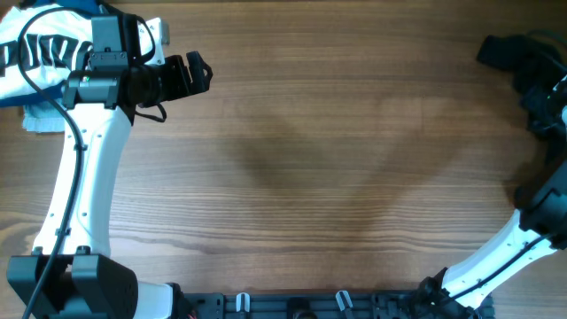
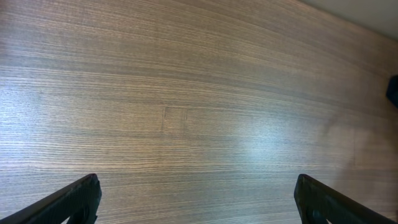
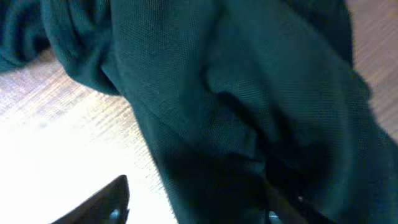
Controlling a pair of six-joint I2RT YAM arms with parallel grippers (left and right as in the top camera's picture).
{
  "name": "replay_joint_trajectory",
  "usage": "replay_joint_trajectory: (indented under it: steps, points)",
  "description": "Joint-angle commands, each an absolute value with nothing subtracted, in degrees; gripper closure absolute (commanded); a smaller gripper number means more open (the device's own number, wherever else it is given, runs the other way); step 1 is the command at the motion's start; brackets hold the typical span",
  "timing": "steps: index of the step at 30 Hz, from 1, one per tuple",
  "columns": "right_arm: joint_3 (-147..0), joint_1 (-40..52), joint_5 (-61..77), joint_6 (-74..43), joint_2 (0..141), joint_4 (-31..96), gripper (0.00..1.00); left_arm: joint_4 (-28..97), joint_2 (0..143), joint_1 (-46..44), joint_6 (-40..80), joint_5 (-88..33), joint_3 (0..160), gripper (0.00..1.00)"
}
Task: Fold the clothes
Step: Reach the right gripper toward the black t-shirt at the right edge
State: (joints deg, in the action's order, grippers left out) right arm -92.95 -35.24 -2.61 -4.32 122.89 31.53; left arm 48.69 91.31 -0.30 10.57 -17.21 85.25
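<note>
The crumpled dark teal knit garment (image 3: 249,93) lies just beneath the spread right hand (image 3: 199,208); the left hand (image 2: 196,193), also spread, hangs well apart.

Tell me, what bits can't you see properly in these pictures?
1. White garment, overhead: the left arm covers part of it, and the picture's edge cuts it off.
2. Dark garment, overhead: it runs to the right edge, so its full shape is unclear.
3. Right gripper, right wrist view: the dark garment hides one finger, so open or shut cannot be told.
</note>
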Motion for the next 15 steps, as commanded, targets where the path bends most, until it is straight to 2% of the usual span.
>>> replay_joint_trajectory:
  steps: [1,2,4,5,10,15]
  points:
    - [-94.02,-35.07,-1.43,-3.42,124.18,30.5,0.57,48.71,91.68,-0.54,9.45,-17.06,86.37,0.0]
    - [-94.02,-35.07,-1.43,-3.42,124.18,30.24,0.64,48.71,91.66,-0.54,9.45,-17.08,86.37,0.0]
    - [-94.02,-35.07,-1.45,-3.42,124.18,30.22,0.88,48.71,91.66,-0.54,9.89,-17.06,86.37,0.0]
    - [-94.02,-35.07,-1.52,-3.42,124.18,30.2,0.95,48.71,91.66,-0.54,10.17,-17.08,86.37,0.0]
    - [-94.19,-34.94,-0.01,-4.67,123.26,30.7,0.96,48.47,91.66,-0.54,10.94,-17.06,86.37,0.0]
    - [-94.3,-30.5,12.58,-4.49,114.37,31.73,0.96,43.94,91.5,-0.47,10.92,-17.02,86.39,0.0]
